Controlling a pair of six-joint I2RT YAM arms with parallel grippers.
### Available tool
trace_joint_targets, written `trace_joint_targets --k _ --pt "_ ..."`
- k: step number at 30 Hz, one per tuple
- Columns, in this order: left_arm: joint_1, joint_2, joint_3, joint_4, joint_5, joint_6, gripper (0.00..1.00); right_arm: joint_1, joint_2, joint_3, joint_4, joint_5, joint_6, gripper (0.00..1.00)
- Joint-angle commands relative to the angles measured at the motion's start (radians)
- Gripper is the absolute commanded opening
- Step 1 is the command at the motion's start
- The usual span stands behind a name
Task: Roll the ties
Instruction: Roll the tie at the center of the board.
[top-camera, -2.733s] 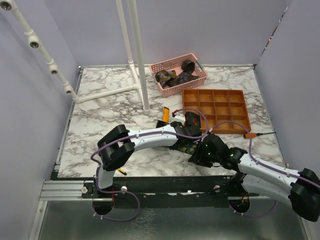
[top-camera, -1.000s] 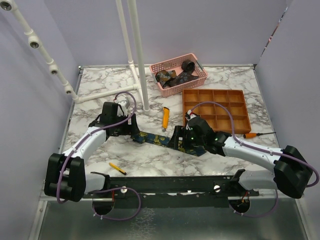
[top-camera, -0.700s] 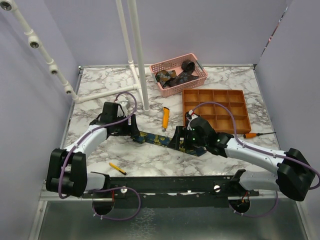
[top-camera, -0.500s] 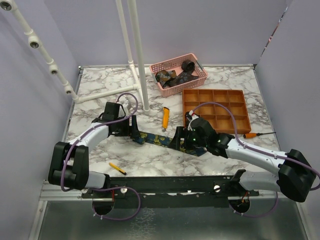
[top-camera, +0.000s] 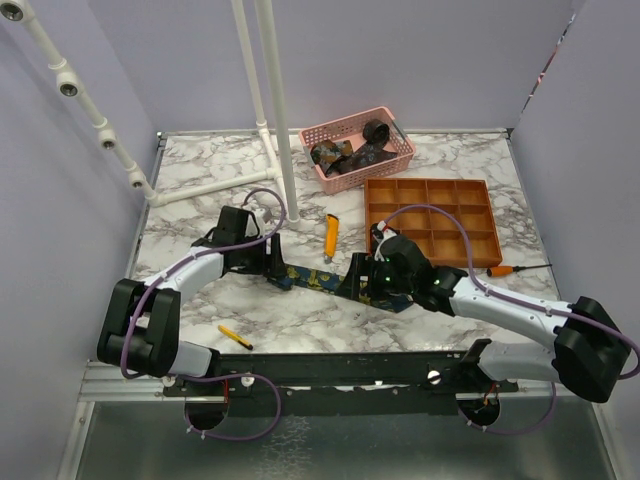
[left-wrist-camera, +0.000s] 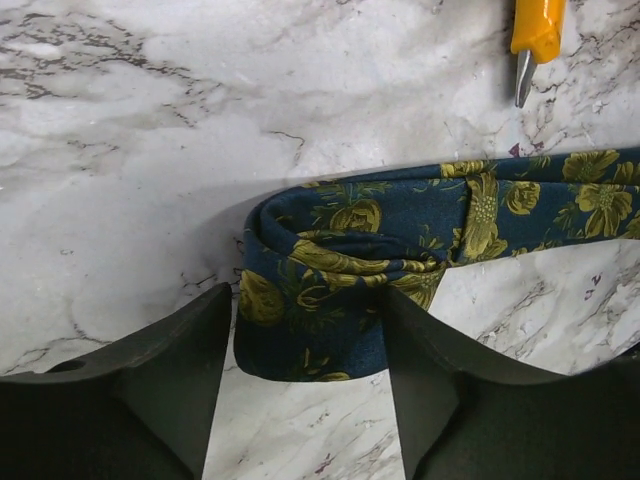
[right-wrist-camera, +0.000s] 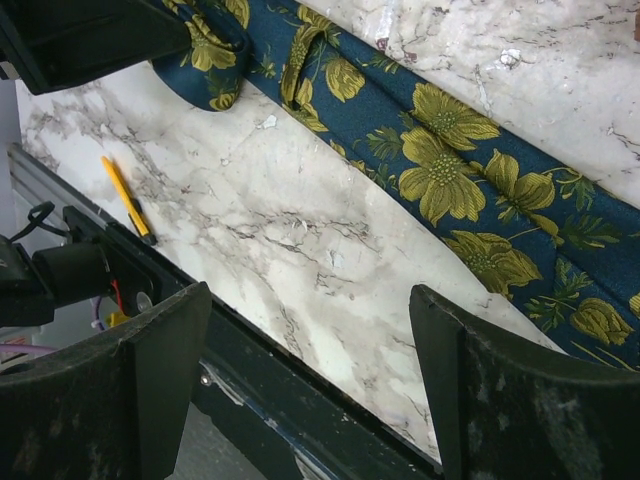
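Note:
A navy tie with a yellow-green floral print lies stretched across the marble table between my two grippers. Its left end is folded back into a loop. My left gripper is open and low on the table, its jaws straddling that folded end. My right gripper is open and empty, hovering just in front of the tie's wide part. Several more dark ties, some coiled, lie in a pink basket at the back.
An orange compartment tray sits right of centre. An orange-yellow utility knife lies just behind the tie and shows in the left wrist view. A yellow pencil lies near the front edge. A white pipe frame stands at the back left.
Both arms were bunched over the table's centre 2.7 s ago; the tie now lies stretched out. Over the last second my left gripper edged right onto the folded end. The right gripper barely moved.

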Motion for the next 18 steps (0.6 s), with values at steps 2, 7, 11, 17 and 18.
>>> trace_joint_targets --k 2,7,11,17,18 --pt "-0.047 0.014 -0.020 0.030 -0.032 -0.012 0.51 0.004 0.014 -0.023 0.021 -0.013 0.008 0.84" --pt "-0.073 -0.003 -0.024 0.038 -0.062 -0.035 0.25 0.003 0.005 -0.037 0.016 0.002 0.017 0.84" --pt "-0.096 -0.061 -0.027 0.038 -0.108 -0.087 0.04 0.004 0.014 -0.036 -0.026 0.070 0.031 0.83" --pt "-0.117 -0.199 -0.065 0.036 -0.204 -0.250 0.00 -0.003 0.038 -0.044 -0.088 0.285 0.108 0.78" --pt "-0.127 -0.219 -0.076 0.040 -0.224 -0.286 0.00 -0.006 0.052 -0.042 -0.088 0.307 0.114 0.77"
